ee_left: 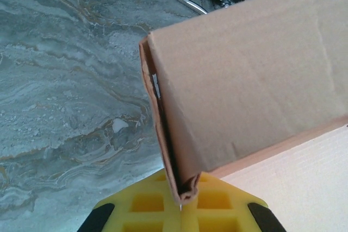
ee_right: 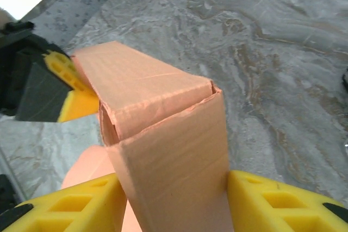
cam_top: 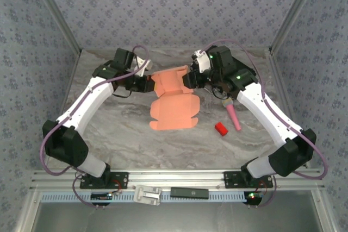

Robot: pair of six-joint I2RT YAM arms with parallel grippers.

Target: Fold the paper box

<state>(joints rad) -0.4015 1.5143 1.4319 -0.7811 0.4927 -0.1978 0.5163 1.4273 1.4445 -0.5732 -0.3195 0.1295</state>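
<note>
The box (cam_top: 173, 107) lies lengthwise nearward from between the pincers, far end folded up; left pincer (ee_left: 182, 199) clamps its corner, right pincer (ee_right: 174, 188) straddles it, fingers apart, grip unclear.

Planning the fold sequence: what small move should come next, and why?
Probably squeeze the right gripper firmly to sharpen the crease: the folded wall of the paper box sits between its fingers, and the left gripper pinches the opposite edge.
</note>
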